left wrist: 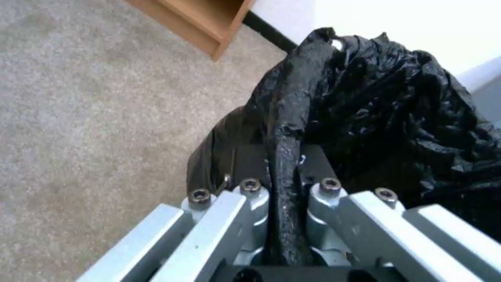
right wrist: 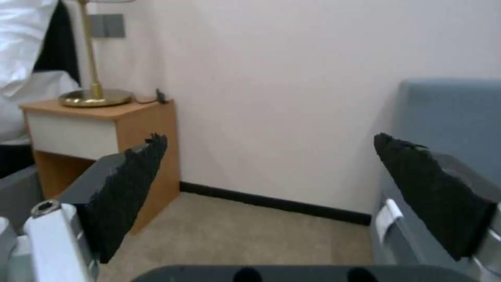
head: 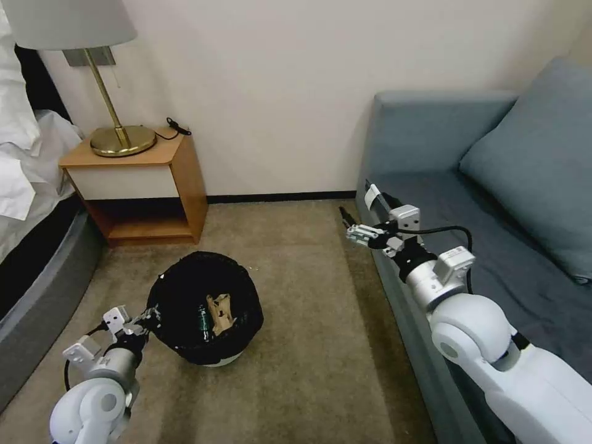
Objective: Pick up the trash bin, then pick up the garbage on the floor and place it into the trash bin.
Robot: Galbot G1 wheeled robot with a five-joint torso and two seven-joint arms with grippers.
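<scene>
Both arms are low in front. Carpet (head: 296,259) lies open between sofa (head: 431,185) and nightstand (head: 148,179). Bin (head: 206,305) hangs above it, garbage (head: 217,314) inside. Left gripper (head: 150,316) clenches its rim; right gripper (head: 350,225) is released above sofa edge.

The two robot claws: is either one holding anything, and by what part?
The left gripper is shut on the trash bin, pinching its bag-covered rim. The right gripper is open, empty, beside the sofa.

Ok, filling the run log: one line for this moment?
left end effector: shut on black-bagged round trash bin rim | right end effector: open, beside grey sofa
</scene>
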